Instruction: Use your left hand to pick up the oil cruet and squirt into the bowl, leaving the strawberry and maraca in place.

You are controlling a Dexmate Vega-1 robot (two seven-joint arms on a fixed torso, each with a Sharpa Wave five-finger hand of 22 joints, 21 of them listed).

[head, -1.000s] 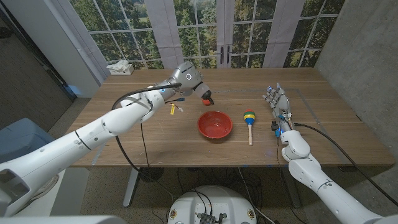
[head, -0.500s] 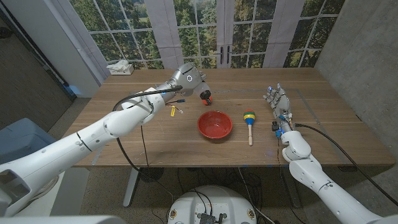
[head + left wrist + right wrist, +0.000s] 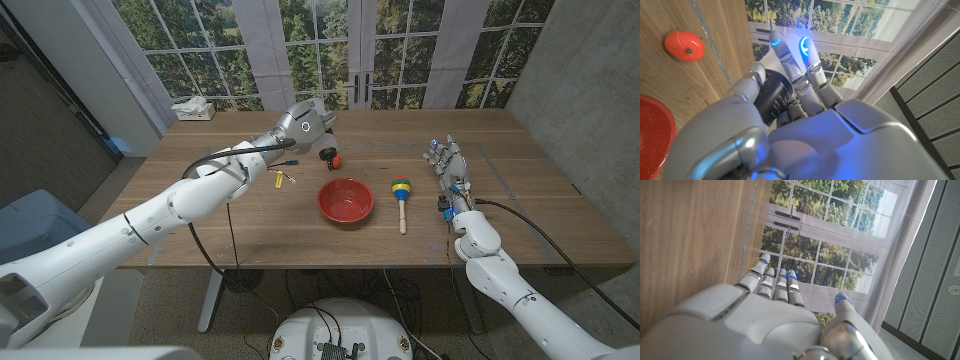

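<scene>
While the left hand [image 3: 305,122] wraps its fingers round the dark oil cruet [image 3: 771,97] above the desk's far side, carry it level to the bowl [image 3: 346,201] — tip only there.

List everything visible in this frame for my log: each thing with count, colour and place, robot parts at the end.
bowl: one, red, middle of the table.
strawberry: one, red, just behind the bowl, beside the left hand.
maraca: one, striped head in several colours with a wooden handle, lying to the right of the bowl.
oil cruet: one, dark, gripped in the left hand.
yellow item: one small piece with thin wires, left of the bowl; too small to identify.
tissue box: one, white, far left corner of the table.
table: one, wooden.
left hand: one, grey, raised behind the bowl, holding the cruet.
right hand: one, grey, at the right side of the table, fingers apart, holding nothing.
</scene>
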